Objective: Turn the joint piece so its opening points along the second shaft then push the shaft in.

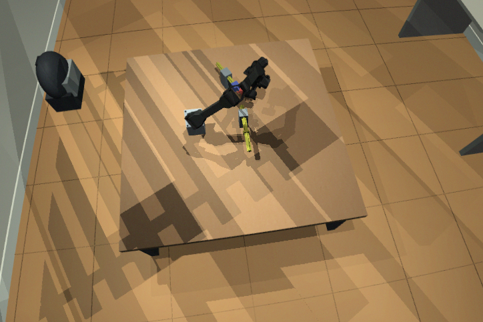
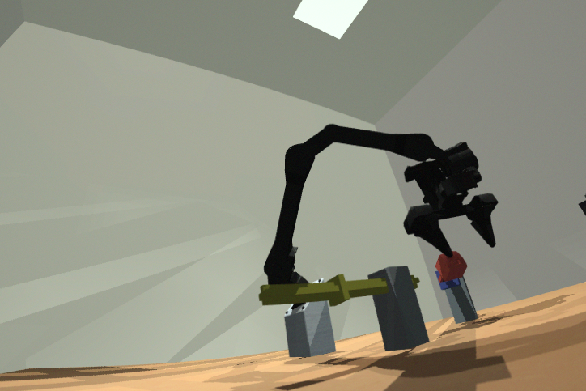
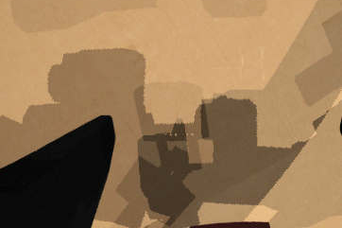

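The red joint piece (image 1: 239, 91) (image 2: 451, 266) sits on its blue hinge part (image 1: 235, 85) (image 2: 448, 283), on the end of the first yellow shaft (image 1: 219, 65) in its grey block (image 1: 225, 73) (image 2: 461, 303). Only its dark red edge (image 3: 231, 225) shows in the wrist view; its opening is hidden. The second yellow shaft (image 1: 247, 141) (image 2: 298, 293) runs through the second block (image 1: 243, 115) (image 2: 400, 310), its near tip short of the joint piece. My gripper (image 2: 471, 250) (image 3: 234, 123) is open and empty above the joint piece. One fingertip overlaps its top in the exterior view; contact cannot be told.
The arm's base (image 1: 195, 125) (image 2: 310, 329) stands on the table (image 1: 241, 209) to the left of both blocks in the top view. The arm arches over the joint piece. The second shaft has a wide collar (image 2: 340, 289) on its outer side of the block.
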Robot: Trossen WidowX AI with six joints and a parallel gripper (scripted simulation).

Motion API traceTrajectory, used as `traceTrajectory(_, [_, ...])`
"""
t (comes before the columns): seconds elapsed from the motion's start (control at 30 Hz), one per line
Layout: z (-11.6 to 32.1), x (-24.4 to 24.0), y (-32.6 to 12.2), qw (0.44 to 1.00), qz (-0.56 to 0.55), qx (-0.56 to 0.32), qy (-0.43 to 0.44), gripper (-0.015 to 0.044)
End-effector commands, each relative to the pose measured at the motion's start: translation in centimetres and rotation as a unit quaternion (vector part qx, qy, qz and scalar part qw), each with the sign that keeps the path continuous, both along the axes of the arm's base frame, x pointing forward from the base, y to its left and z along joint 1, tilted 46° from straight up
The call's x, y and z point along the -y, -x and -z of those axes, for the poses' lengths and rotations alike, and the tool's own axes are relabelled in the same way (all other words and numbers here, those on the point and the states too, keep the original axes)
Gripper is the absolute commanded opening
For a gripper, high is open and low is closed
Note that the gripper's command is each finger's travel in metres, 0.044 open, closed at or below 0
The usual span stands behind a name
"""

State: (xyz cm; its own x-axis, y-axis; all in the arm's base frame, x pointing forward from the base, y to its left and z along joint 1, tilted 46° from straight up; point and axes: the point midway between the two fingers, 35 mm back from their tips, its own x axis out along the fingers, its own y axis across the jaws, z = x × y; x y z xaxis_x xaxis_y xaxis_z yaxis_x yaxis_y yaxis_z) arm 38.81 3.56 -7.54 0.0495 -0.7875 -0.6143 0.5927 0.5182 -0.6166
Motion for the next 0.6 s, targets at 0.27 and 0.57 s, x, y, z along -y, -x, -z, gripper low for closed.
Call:
traceTrajectory(0.27, [2.1,-1.5,3.5,1.000,-0.002,-0.002,0.000,0.0440])
traceTrajectory(0.57, [3.2,-2.5,5.9,1.000,-0.001,-0.002,0.001,0.0440])
